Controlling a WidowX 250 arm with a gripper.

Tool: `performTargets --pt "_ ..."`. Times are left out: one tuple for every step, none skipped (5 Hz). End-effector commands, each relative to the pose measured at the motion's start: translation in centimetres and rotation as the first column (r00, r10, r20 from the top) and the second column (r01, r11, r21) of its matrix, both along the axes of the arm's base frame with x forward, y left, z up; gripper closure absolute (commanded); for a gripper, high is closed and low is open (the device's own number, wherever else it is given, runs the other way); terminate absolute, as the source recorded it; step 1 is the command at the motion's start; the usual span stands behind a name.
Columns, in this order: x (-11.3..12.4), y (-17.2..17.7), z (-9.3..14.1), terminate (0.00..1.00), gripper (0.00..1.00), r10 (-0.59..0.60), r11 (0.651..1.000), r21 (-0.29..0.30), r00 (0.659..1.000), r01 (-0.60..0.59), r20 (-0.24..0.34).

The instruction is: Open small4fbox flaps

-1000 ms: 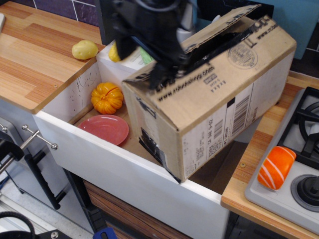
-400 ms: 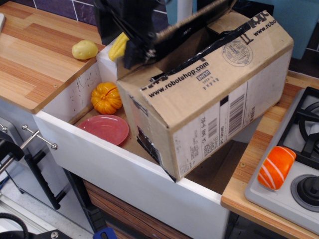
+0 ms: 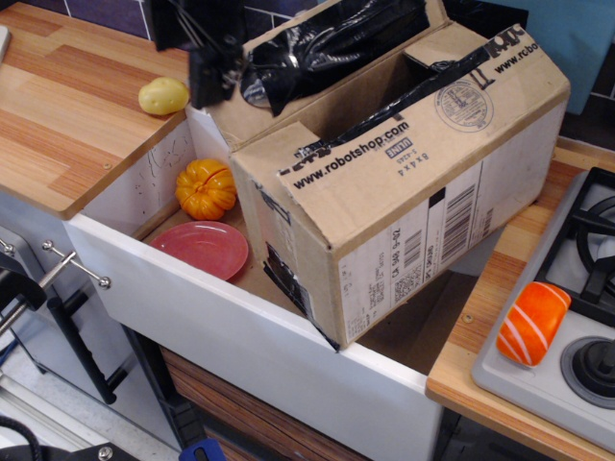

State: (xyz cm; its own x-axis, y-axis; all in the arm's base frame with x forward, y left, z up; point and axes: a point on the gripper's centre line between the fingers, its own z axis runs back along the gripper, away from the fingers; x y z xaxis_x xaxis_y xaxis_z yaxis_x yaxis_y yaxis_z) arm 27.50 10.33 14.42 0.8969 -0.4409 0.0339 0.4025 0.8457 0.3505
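Observation:
The small4fbox (image 3: 432, 221), a large brown cardboard box with barcode labels, sits tilted in the white sink (image 3: 240, 336). Its far flap (image 3: 327, 48), lined with torn black tape, stands raised and leans back to the left. The near flap (image 3: 384, 144), printed "www.robotshop.com", still lies over the top, with a dark opening between the two. My black gripper (image 3: 213, 72) is at the top left, beside the left edge of the raised flap. Whether its jaws hold the flap or are open does not show.
An orange pumpkin (image 3: 205, 188) and a pink plate (image 3: 202, 248) lie in the sink left of the box. A yellow fruit (image 3: 163, 95) rests on the wooden counter (image 3: 67, 115). An orange-and-white item (image 3: 531, 323) lies on the stove (image 3: 577, 384) at right.
The far flap has swung up and back, showing its black-taped underside. My gripper has moved left and up, off the box top. The box has shifted a little.

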Motion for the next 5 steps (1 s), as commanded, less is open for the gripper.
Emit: performTargets --pt "1.1 2.0 0.6 0.0 0.0 -0.043 0.999 0.018 0.997 0.042 0.061" --pt "1.0 2.1 -0.3 0.0 0.0 -0.038 0.999 0.021 0.995 0.036 0.09" --pt "1.0 2.3 -1.1 0.0 0.0 -0.028 1.0 -0.01 0.993 0.03 0.112" --pt "1.6 1.9 -1.9 0.0 0.0 -0.015 1.0 -0.014 0.99 0.017 0.14" --pt "1.5 1.8 -2.4 1.0 0.0 -0.024 1.0 -0.015 0.983 0.028 0.179"
